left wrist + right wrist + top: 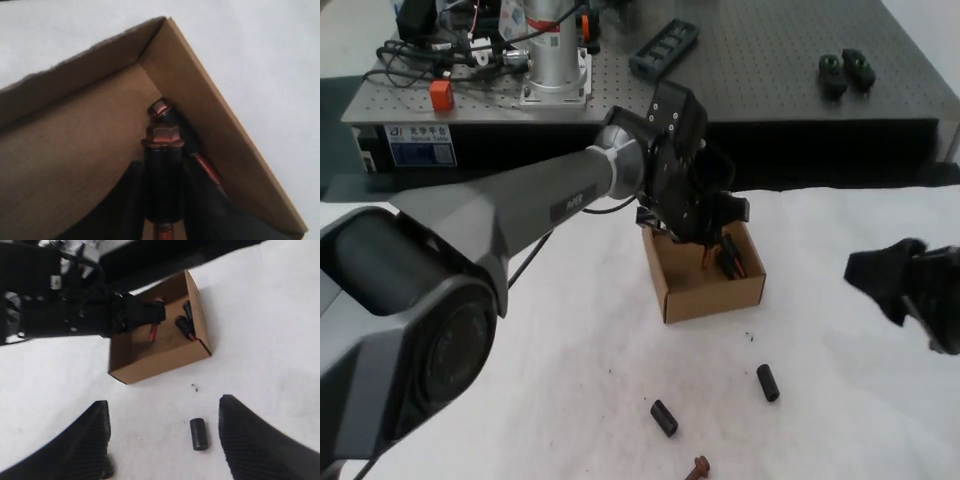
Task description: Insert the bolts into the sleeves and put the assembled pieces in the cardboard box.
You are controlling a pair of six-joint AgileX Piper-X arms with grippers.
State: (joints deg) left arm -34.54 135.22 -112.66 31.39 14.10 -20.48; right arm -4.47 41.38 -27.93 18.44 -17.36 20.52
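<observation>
— White cloth (570, 330) everywhere. Why's the left gripper (710, 225) over the cardboard box (715, 295)?
— It's clamped on an assembled piece (162, 170), low inside, ready to release, I'd say. The right gripper (162, 420) hangs wide open, empty, above a loose sleeve (199, 433).
</observation>
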